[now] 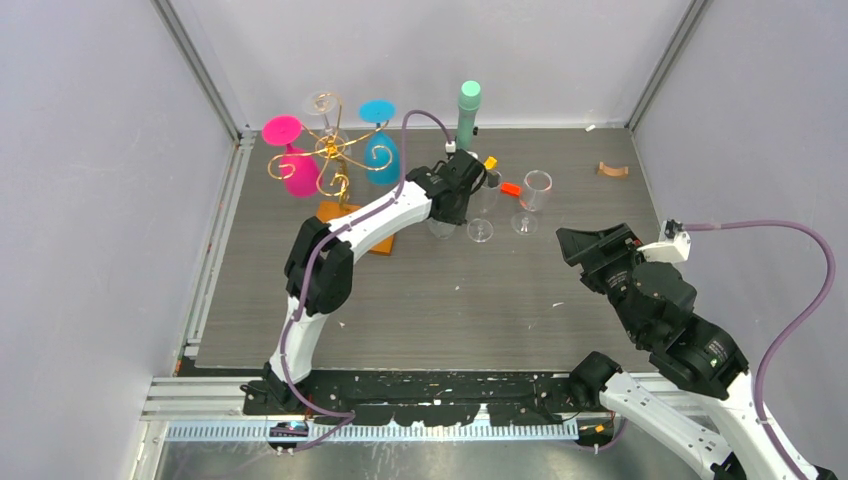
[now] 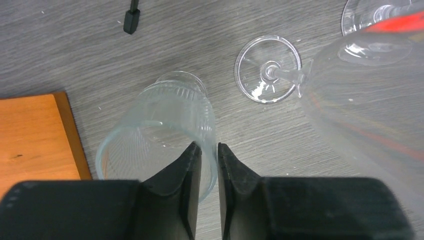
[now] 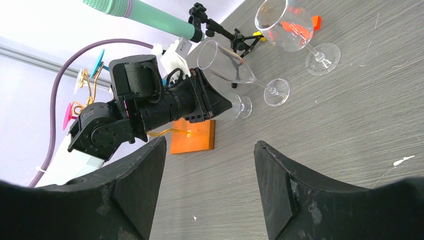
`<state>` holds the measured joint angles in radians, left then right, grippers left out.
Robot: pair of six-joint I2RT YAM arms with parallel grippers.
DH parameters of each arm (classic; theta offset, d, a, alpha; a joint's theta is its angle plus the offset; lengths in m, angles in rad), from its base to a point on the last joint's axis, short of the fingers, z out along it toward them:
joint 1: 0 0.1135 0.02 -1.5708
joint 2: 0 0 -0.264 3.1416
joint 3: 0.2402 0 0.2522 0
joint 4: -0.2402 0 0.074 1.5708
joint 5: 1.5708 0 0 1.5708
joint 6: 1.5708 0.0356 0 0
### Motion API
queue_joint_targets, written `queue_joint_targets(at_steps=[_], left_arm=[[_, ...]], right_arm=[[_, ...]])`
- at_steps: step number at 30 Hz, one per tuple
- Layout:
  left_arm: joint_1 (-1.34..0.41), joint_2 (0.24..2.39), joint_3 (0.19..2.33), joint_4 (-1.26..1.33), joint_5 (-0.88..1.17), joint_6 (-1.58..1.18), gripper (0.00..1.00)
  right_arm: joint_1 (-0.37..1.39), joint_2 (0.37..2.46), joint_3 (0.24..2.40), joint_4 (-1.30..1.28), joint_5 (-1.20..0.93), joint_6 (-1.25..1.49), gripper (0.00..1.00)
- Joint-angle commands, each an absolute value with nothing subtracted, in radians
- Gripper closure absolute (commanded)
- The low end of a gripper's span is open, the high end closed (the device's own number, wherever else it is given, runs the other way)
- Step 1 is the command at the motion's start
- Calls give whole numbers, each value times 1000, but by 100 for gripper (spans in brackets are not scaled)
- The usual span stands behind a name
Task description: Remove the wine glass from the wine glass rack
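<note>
At 11 o'clock on the counter [image 1: 450,300]: wine glass rack [image 1: 330,150], gold wire, with curled scroll arms on a central stem, fixed to a flat orange-brown wooden base [image 2: 30,135]. Three glasses hang from it bowl-down: a pink glass [image 1: 298,170] on its 9 o'clock side, a blue glass [image 1: 381,155] on its 3 o'clock side, and a clear hanging glass [image 1: 322,103] on its 12 o'clock side.

Item: wine glass [image 2: 155,125], clear with a ribbed bowl. It is off the rack and stands on the counter just at 3 o'clock of the wooden base, not touching it.

Left end effector [image 2: 209,146]: sits over the rim of the wine glass. Its fingers are narrow, and the bowl wall runs into the slim gap between them. Whether the pads press the wall cannot be told.

Right end effector [image 3: 210,145]: at 4 o'clock of the counter. Its fingers are wide with nothing between them, well apart from every glass.

Other stock:
- Second counter glass [image 1: 482,205]: clear and stemmed, just at 3 o'clock of the wine glass.
- Third counter glass [image 1: 537,190]: clear, farther toward 3 o'clock.
- Small orange piece [image 1: 510,188]: lies between those two glasses.
- Mint-green cylinder [image 1: 468,105]: upright at 12 o'clock.
- Brown curved piece [image 1: 612,170]: near 2 o'clock, well apart from the rest.
</note>
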<state>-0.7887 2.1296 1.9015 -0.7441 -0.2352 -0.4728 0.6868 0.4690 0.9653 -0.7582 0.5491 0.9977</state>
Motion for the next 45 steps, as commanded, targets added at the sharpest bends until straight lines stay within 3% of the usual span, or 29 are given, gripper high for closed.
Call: queue_joint_targets(at_steps=[1,6,14,28,32,34,36,45], left_arm=[[-776,2111,1952,-700,-239,-483,75],[-777,2100,1995,-719,-235,-474,63],[-778,2047,2012,-745,-215,-468,60],[-799,1764,1914,-719,-156,-425,40],[-792,1674,1894,-703,-134,-355,25],[-783,1620,1897,-702,-136,-294,9],[-779,1572,1895,-698,-152,-261,1],[-610,1418,1891,-698,-145,-265,0]], right_arm=[[685,465,967,-744,574,1008,30],[686,469,968,-743,571,1006,30],[686,468,968,-742,569,1007,30],[686,489,961,-728,543,1017,30],[686,494,957,-721,537,1021,30],[685,499,955,-714,528,1021,30],[686,504,950,-707,522,1022,30],[686,551,943,-675,493,1025,30]])
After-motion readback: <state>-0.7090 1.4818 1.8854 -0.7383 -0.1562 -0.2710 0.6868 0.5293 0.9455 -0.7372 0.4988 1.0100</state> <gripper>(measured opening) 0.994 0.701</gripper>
